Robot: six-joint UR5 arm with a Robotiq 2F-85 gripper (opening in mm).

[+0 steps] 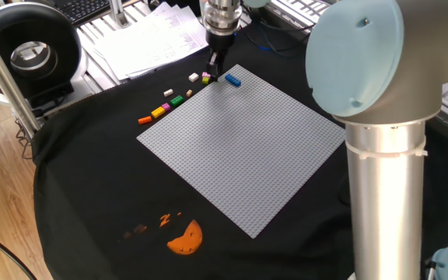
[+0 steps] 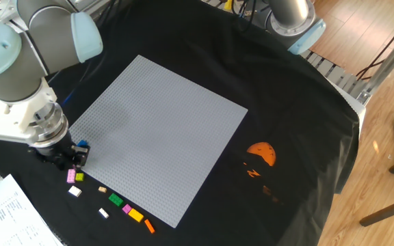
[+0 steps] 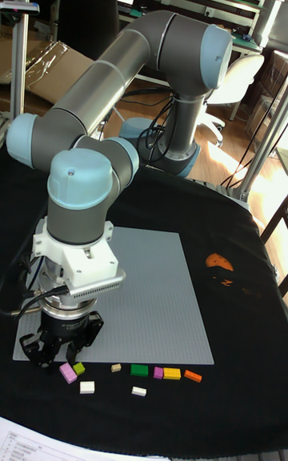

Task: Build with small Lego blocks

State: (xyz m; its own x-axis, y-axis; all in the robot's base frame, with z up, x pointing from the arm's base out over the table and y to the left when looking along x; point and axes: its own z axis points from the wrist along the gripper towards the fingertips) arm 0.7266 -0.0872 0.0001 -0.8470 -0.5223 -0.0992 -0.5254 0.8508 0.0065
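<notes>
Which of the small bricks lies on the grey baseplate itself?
The blue brick: it alone sits on the baseplate's corner, beside the gripper. The others lie on black cloth.

tool [image 2: 70,159] low at baseplate [image 2: 157,137] corner | beside blue brick [image 2: 82,145] | jaws unclear
</notes>
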